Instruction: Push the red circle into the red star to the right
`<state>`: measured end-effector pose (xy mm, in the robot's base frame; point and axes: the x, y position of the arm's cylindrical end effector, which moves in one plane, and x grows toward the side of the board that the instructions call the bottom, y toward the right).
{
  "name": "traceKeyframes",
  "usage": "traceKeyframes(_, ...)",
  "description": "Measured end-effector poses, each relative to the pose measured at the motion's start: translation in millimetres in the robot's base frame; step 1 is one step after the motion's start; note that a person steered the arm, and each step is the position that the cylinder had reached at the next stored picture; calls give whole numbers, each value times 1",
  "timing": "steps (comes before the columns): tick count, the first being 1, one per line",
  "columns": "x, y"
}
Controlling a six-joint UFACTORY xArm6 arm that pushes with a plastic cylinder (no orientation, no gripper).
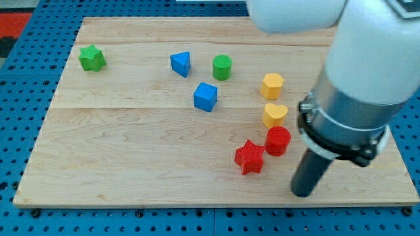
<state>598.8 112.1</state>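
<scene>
The red circle stands on the wooden board at the view's lower right. The red star lies just to its lower left, and the two touch or nearly touch. My tip is on the board below and to the right of the red circle, a short gap away from it. The rod rises from there into the large grey and white arm body at the view's right.
A yellow heart sits just above the red circle, with a yellow hexagon above that. A blue cube, a blue triangle, a green cylinder and a green star lie further left.
</scene>
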Motion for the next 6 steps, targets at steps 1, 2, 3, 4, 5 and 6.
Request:
traceKeyframes(1,-24,-58)
traceKeyframes(2,-53,-88)
traceKeyframes(3,-63,-92)
traceKeyframes(4,-25,-18)
traceKeyframes(5,-38,42)
traceKeyframes(6,-58,39)
